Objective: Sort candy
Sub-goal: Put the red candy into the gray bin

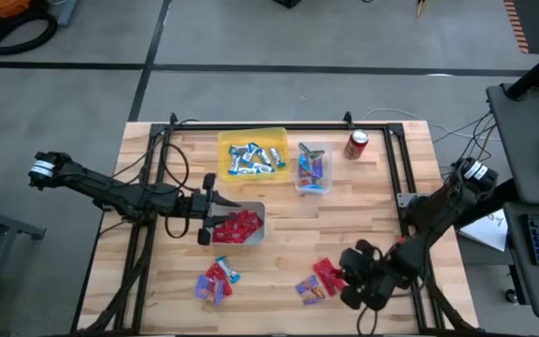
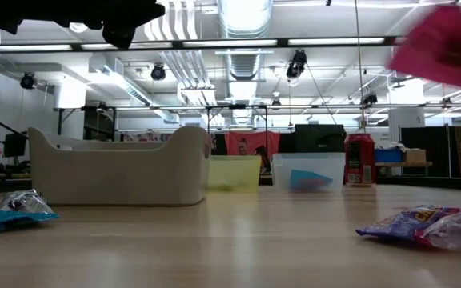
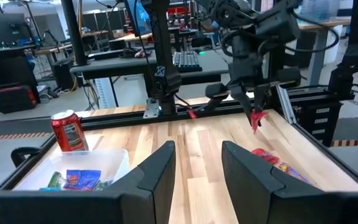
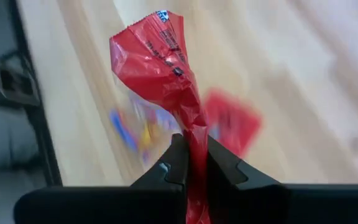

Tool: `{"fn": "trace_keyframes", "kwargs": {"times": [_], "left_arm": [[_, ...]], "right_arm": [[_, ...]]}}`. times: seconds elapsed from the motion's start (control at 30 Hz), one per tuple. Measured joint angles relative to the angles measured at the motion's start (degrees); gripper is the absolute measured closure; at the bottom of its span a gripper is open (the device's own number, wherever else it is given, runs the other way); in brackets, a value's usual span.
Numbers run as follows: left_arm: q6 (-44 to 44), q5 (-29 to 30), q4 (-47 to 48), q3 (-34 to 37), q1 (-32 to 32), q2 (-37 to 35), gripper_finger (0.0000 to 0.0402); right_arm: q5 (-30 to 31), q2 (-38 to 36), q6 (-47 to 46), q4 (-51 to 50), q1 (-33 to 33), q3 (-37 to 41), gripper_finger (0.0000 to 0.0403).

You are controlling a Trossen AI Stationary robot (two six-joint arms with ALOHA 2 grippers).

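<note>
My right gripper point(image 1: 344, 274) is near the table's near right corner, shut on a red candy packet point(image 4: 160, 59) above a small heap of loose candy point(image 1: 313, 286). A second heap point(image 1: 215, 281) lies near the near edge, left of the first. My left gripper point(image 1: 213, 222) hangs open and holding nothing at the left end of the white bin point(image 1: 251, 236), which holds red packets point(image 1: 239, 226). The yellow bin point(image 1: 251, 139) holds blue-and-silver bars. The clear bin point(image 1: 313, 187) holds pink and blue packets. My right gripper pinches the red packet by one crumpled end point(image 4: 192, 132) between its two fingers, which point down from above. The packet is lifted clear of the table. In the left wrist view it hangs below the fingertips point(image 3: 257, 119).
A red soda can point(image 1: 356, 143) stands near the far edge, right of the clear bin. A black rail frame point(image 1: 399, 178) runs along the far, left and right sides of the table. Bare wood lies between the bins and the two heaps.
</note>
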State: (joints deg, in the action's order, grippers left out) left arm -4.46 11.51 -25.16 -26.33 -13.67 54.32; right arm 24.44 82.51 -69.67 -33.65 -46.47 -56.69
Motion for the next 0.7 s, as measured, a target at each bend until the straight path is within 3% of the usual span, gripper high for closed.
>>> {"fn": "trace_keyframes", "kwargs": {"times": [0.17,0.7], "left_arm": [[0.7,-0.04,-2.76,0.0,0.0,1.81,0.0286],[0.54,-2.03,-19.51,-0.02,-0.04,13.94,0.0286]], "right_arm": [[4.21,-1.12,14.43,6.97,6.13,-1.01,0.0381],[3.96,-1.25,56.23,35.39,21.86,-1.0,0.0381]]}}
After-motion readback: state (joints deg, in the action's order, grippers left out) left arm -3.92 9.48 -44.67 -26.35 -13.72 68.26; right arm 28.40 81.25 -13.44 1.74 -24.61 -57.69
